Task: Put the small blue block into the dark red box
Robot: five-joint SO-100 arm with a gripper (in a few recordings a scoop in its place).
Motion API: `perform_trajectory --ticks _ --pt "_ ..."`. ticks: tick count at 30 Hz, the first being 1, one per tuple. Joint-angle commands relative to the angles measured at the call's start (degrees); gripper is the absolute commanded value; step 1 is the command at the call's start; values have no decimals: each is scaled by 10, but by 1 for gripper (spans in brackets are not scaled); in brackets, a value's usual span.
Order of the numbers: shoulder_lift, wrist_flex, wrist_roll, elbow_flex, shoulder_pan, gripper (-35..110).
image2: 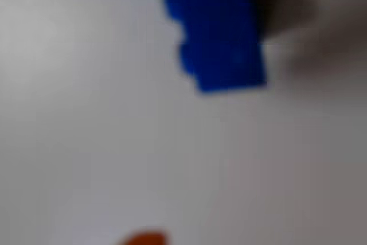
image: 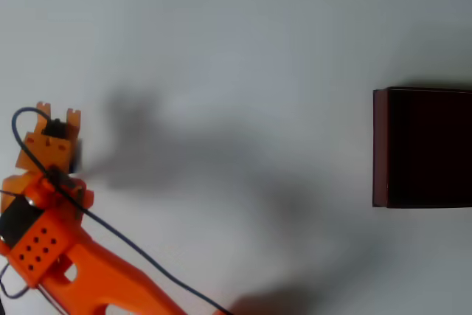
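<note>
Overhead view shows the orange arm at the lower left of a plain white table (image: 243, 27), with a black cable looping over its matte plastic body. Its gripper (image: 57, 114) points toward the top of the picture, and I cannot tell if the jaws are closed or apart. The dark red box (image: 380, 147) stands well apart at the right edge, square, with thin maroon walls and an almost black inside. In the wrist view the small blue block (image2: 221, 32) looks blurred and close, lying on the white surface, with rounded studs along its left side.
</note>
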Motion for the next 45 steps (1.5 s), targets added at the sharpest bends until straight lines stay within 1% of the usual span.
perform_trajectory --ticks 1,5,10,34,37,38,39,40,43,45 --pt "-7 13 0 -54 -11 24" --pt "-38 33 -12 -91 -9 24" --pt "-58 32 -29 -103 -2 24" --pt "-103 -27 -84 -96 33 24" --pt "-102 -62 -103 -69 49 18" --pt "-100 -81 -112 -54 52 14" --pt "-98 -107 -130 -36 54 5" --pt "-96 -128 -148 -21 59 0" --pt "-92 -131 -153 -9 63 0" --pt "-91 -120 -177 -11 74 0"
